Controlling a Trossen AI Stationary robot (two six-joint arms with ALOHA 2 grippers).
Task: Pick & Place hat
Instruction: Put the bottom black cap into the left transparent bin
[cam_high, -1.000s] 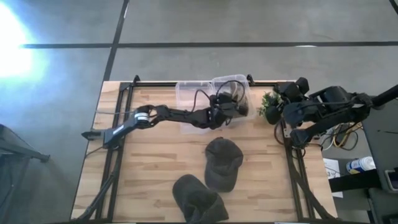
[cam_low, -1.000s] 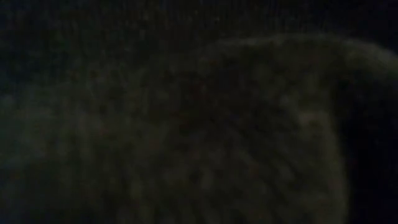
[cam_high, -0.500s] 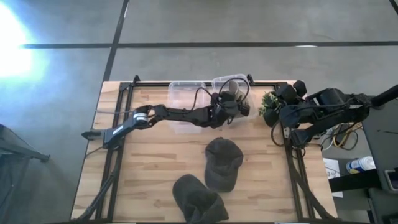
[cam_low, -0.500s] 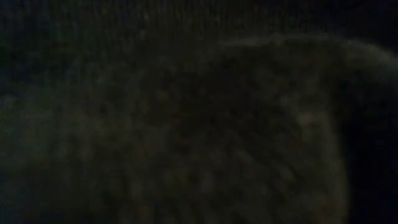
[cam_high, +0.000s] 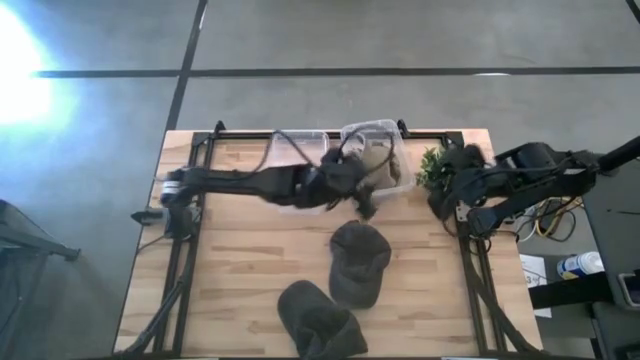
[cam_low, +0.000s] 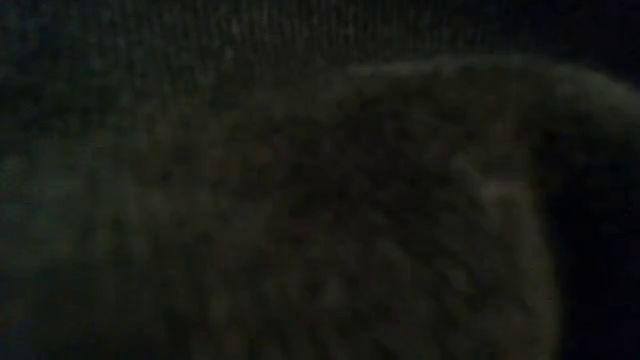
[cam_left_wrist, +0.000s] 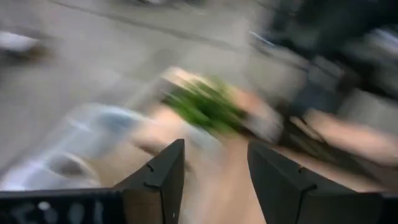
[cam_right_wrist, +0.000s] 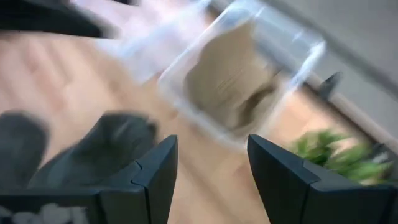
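With a tan hat (cam_high: 378, 160) lying in the clear bin (cam_high: 385, 135) at frame top, I am swinging my left hand (cam_high: 362, 205), open and empty, toward the dark cap (cam_high: 358, 262) at centre, judging a grasp next.

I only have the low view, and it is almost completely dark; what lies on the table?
Observer: Two dark hats lie on the table: a cap mid-table and a second hat at the near edge.
Operator: Is either end effector holding one?
Observer: No. The left end effector is open and empty, just beyond the cap.
Operator: And the right?
Observer: The right end effector is open and empty too, at the table's right edge beside a small plant.
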